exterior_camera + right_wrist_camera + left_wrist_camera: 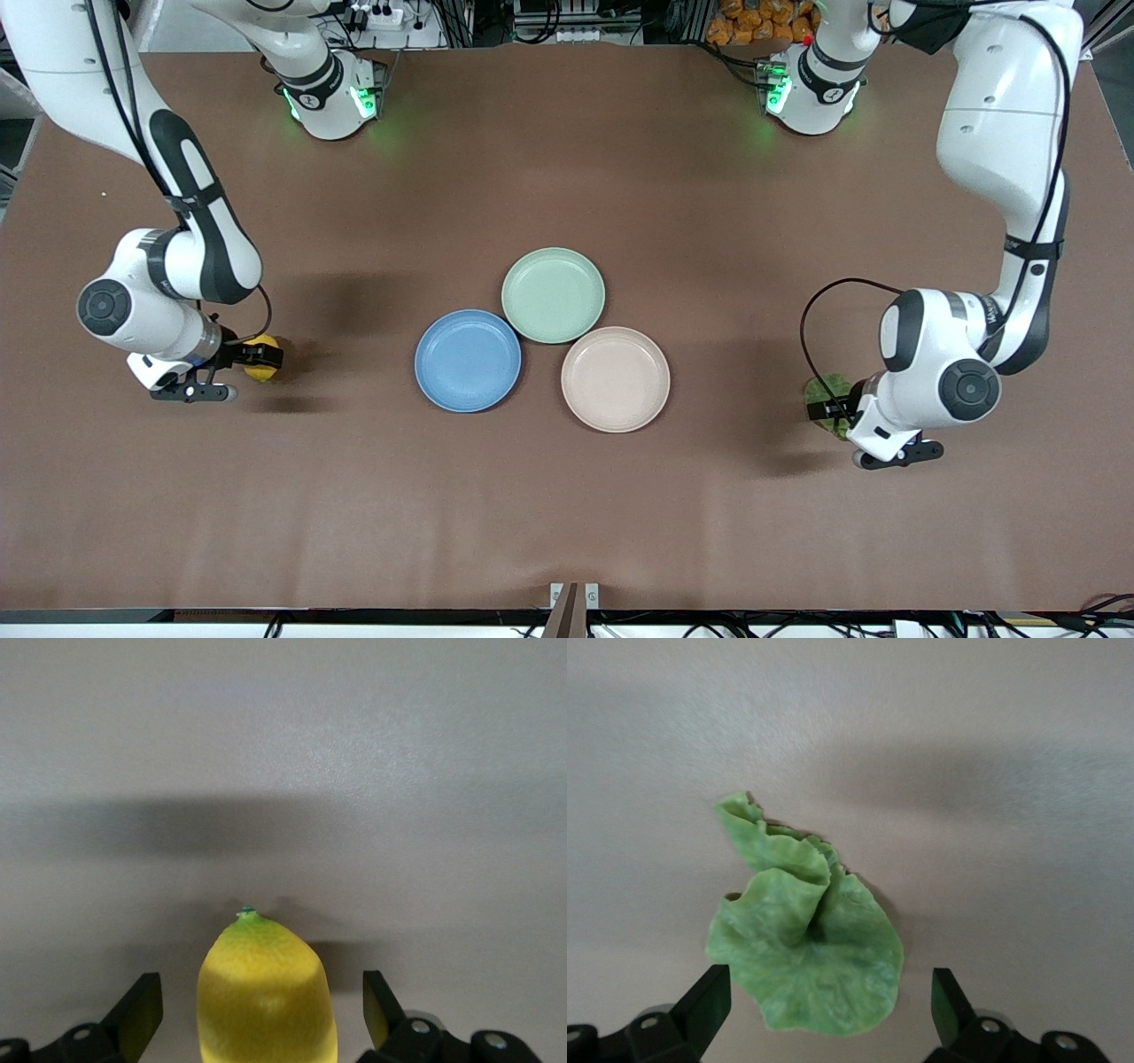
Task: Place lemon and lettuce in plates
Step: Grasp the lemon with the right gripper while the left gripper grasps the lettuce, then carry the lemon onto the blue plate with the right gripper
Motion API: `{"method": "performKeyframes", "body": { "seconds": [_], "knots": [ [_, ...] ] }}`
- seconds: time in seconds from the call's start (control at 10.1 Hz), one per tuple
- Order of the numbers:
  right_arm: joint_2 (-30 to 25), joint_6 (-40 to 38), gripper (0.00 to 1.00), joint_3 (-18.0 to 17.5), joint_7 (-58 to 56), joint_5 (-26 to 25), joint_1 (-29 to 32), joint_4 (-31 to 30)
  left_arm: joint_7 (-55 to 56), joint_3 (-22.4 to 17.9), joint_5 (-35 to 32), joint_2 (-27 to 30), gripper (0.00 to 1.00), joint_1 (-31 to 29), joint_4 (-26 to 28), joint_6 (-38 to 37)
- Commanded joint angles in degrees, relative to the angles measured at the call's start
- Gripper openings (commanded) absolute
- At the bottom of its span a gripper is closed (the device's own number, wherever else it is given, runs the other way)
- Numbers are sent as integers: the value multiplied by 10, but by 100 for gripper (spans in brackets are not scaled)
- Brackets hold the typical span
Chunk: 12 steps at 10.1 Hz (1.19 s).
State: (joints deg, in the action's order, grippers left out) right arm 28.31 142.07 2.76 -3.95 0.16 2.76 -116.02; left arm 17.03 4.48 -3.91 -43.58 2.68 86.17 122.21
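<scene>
The yellow lemon (262, 372) lies on the brown table toward the right arm's end. My right gripper (262, 356) is low around it, open, a finger on each side with gaps showing in the right wrist view, where the lemon (266, 992) points its green tip away from the gripper (263, 1014). The crinkled green lettuce (826, 390) lies toward the left arm's end. My left gripper (828, 409) is open just over it; in the left wrist view the leaf (806, 948) sits between the fingers (709, 1001) untouched. The blue plate (468, 361) and the beige plate (615, 379) are empty at mid-table.
A pale green plate (553, 294), also empty, touches both other plates and lies farther from the front camera than they do. Bare brown table separates each gripper from the plates. The arms' bases stand along the table's back edge.
</scene>
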Motion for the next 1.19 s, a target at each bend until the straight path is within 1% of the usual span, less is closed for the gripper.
{"method": "performKeyframes", "body": {
  "seconds": [0.0,0.1,0.2,0.4,0.59,0.69,0.79,0.89,0.99,1.09],
  "knots": [
    [-2,11,49,-6,1,-4,8,-9,10,1,-18,-19,100,-1,-7,7],
    [-3,7,24,-6,3,-3,7,-7,10,2,-23,-25,100,-2,-7,16],
    [-3,5,10,-6,3,3,5,-4,9,1,-24,-28,100,-3,-7,17],
    [-13,-8,2,-6,14,5,2,13,6,1,-23,-30,100,-7,-8,22],
    [-31,-71,2,-6,25,5,-6,43,6,1,-23,-34,100,-10,-7,43],
    [-37,-93,2,-6,37,5,-20,54,6,1,-22,-34,85,-10,-7,50],
    [-43,-101,2,-7,62,5,-37,61,9,1,-21,-35,29,-11,-6,51],
    [-48,-101,3,-8,75,6,-54,61,15,1,-21,-34,0,-15,-6,51],
    [-48,-101,3,-8,90,32,-76,61,16,1,-21,-34,0,-15,-6,51],
    [-47,-100,3,-8,95,70,-94,61,16,1,-22,-33,0,-15,-6,51]
  ]
}}
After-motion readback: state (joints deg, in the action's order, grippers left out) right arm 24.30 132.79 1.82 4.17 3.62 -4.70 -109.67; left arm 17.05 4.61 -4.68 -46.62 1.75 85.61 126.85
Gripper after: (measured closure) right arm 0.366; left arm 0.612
